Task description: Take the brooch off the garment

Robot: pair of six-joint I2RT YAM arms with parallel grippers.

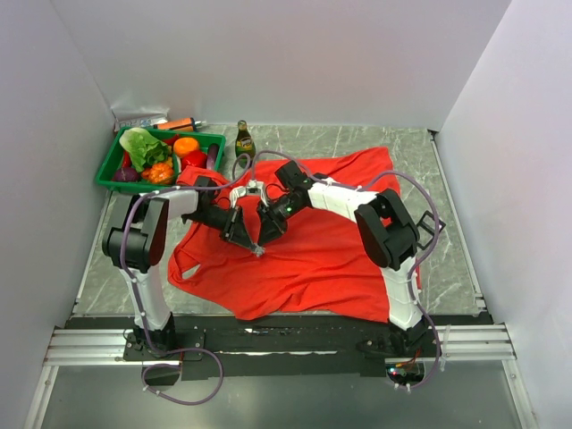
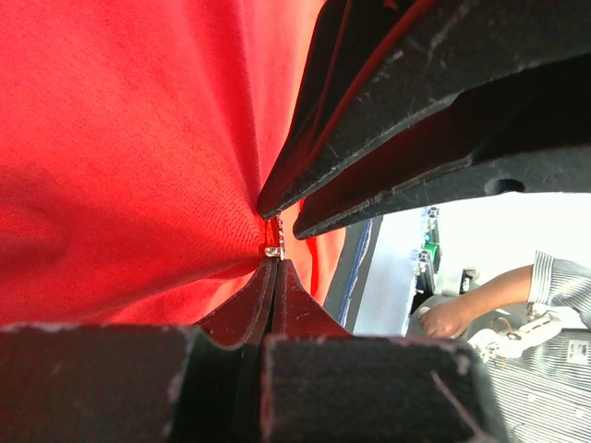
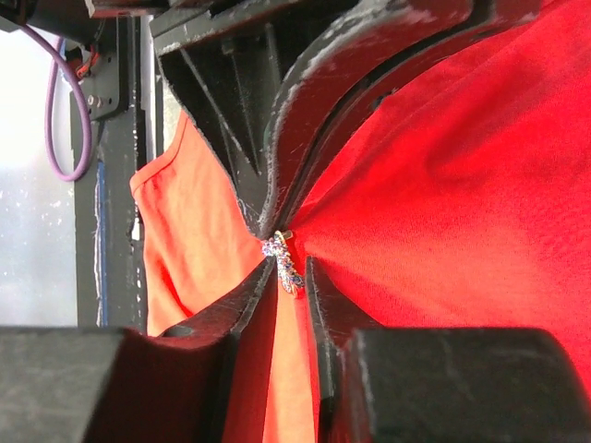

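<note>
Fingertips (image 3: pixel 251 297) of our right gripper (image 3: pixel 288 269) clamp the tiny silvery brooch (image 3: pixel 284 262) near the worktop (image 1: pixel 357 143) centre — our left gripper (image 2: pixel 277 266) pinches the brooch itself.

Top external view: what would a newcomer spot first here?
The bright red garment spread across the table centre dominates. At its middle the left gripper and right gripper meet tip to tip, and the wrist views show the tiny brooch right where they touch. A green basket of produce sits at the far left.
</note>
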